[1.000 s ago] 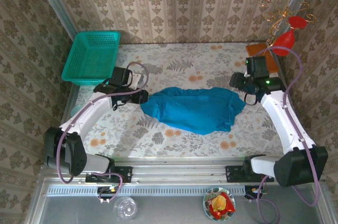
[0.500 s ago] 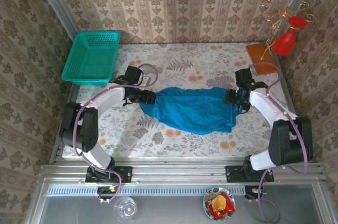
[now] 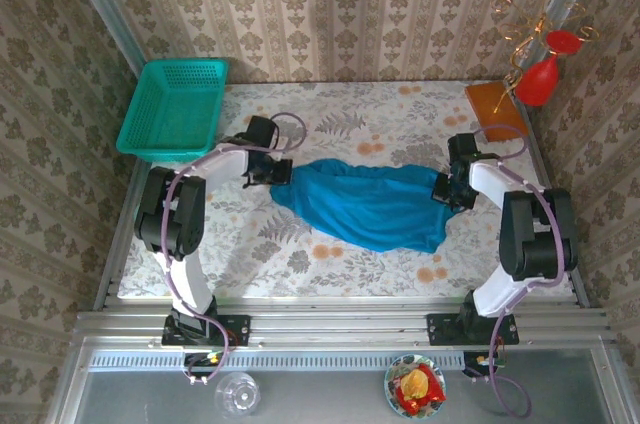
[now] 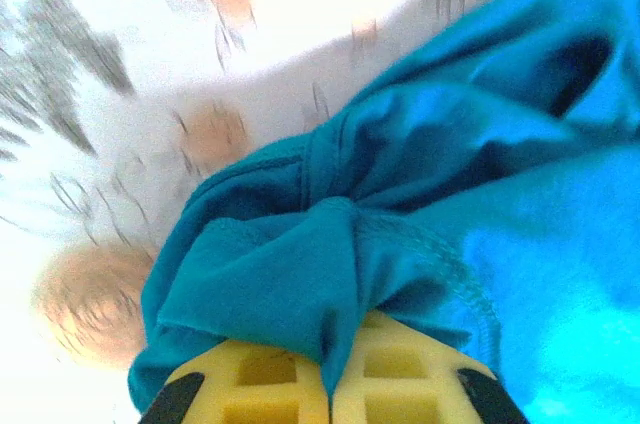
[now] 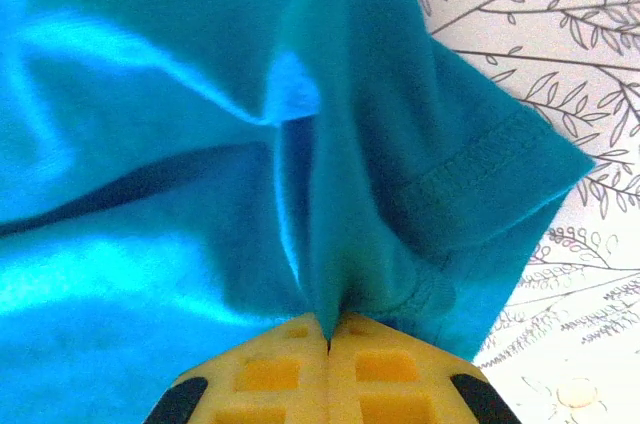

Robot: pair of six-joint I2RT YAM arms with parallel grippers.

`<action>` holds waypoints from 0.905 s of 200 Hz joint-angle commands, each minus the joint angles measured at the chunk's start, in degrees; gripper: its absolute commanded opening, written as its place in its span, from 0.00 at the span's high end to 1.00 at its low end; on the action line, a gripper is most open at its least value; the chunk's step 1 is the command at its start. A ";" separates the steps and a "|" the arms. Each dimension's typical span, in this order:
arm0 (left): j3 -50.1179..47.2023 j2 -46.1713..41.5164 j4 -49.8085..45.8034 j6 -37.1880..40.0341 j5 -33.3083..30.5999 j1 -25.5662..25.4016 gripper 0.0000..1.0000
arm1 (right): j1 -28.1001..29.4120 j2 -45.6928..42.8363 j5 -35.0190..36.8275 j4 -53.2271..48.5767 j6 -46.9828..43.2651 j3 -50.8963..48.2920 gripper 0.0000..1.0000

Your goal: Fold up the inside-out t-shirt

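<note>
In the left wrist view we find the floral tablecloth [image 4: 120, 44] smeared by blur, its motifs unreadable. The left gripper [image 4: 331, 384] is cut off at 6 o'clock, its yellow pads [image 4: 270, 372] clamped on a fold of the inside-out t-shirt [image 4: 430, 174] whose pinched edge we cannot see. The right gripper [image 5: 328, 354] is likewise cropped at 6 o'clock, and there the t-shirt runs off at 9 and 12 o'clock.
</note>
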 commanded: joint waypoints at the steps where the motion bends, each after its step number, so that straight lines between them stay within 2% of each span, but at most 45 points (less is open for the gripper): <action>1: 8.18 0.47 2.05 0.58 1.29 3.10 1.00 | 0.61 -7.81 -3.81 -4.95 -0.04 2.29 1.00; 32: 24.62 6.11 1.08 1.83 4.55 6.03 1.00 | 5.23 -18.37 -8.29 -12.81 2.52 4.86 1.00; 56: 43.70 14.73 -3.41 2.80 6.53 6.53 1.00 | 11.46 -24.55 -11.85 -14.79 7.89 7.54 1.00; 85: 74.28 31.09 -17.64 6.10 6.79 6.50 1.00 | 21.83 -25.17 -17.47 -7.35 14.86 10.75 1.00; 96: 83.20 35.42 -21.43 7.19 6.90 6.67 0.95 | 24.77 -23.60 -19.78 -2.29 16.66 11.53 1.00; 105: 86.44 36.38 -23.11 7.59 7.06 6.77 0.88 | 26.17 -21.73 -20.90 1.31 17.91 11.86 1.00; 124: 81.01 31.07 -22.99 8.00 8.26 6.57 0.67 | 26.86 -17.18 -21.01 4.82 19.00 13.86 1.00; 138: 66.86 21.84 -18.07 9.62 10.06 5.25 0.57 | 26.77 -14.41 -19.20 5.31 19.02 15.50 1.00; 159: 41.83 5.74 -5.80 11.87 9.03 1.80 0.45 | 26.81 -10.81 -20.08 8.96 19.86 17.27 1.00; 181: 22.66 -6.64 4.95 8.20 9.37 -0.31 0.42 | 26.81 -8.54 -19.90 11.61 21.60 19.10 1.00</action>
